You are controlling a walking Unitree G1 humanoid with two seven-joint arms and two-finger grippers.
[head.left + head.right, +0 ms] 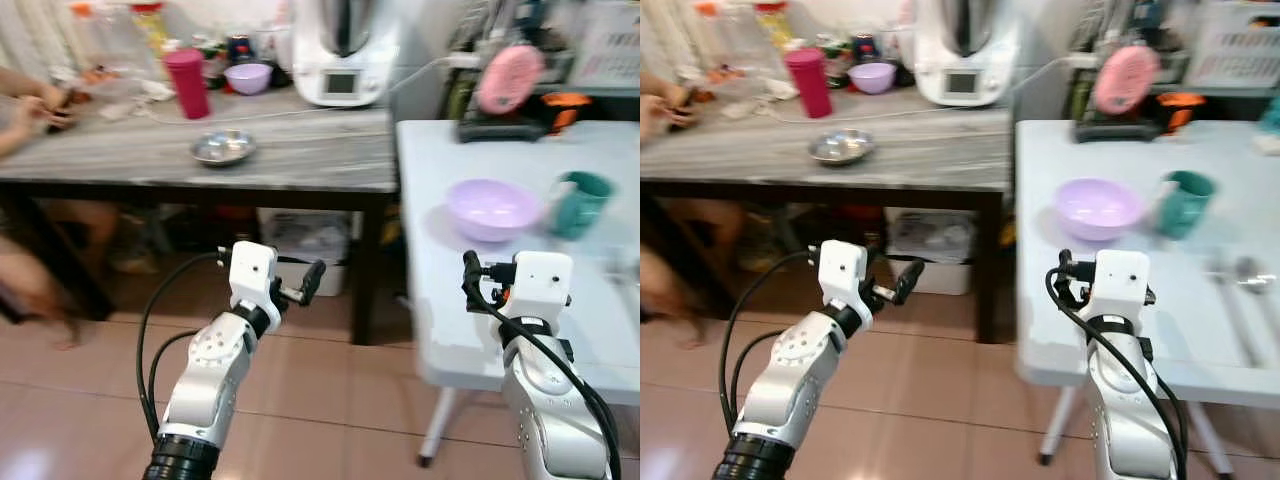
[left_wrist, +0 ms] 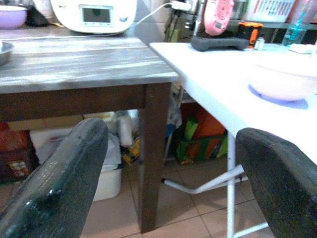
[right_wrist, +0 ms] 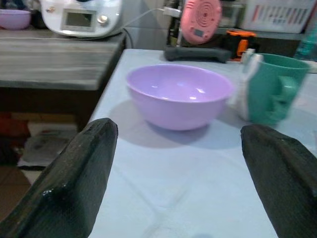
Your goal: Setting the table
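Purple bowl (image 3: 178, 95) sits on the white table (image 1: 1160, 310), teal mug (image 3: 271, 88) just beside it at 3 o'clock. Right gripper (image 3: 181, 183) hangs over the table's near edge, fingers spread wide, holding nothing. Left gripper (image 2: 173, 183) is off the table, by the wooden table (image 1: 300, 160), fingers also spread. Right eye view adds cutlery (image 1: 1235, 275) at the table's 3 o'clock. No legible writing anywhere.

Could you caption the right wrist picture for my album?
Open fingers face a purple bowl and green mug.
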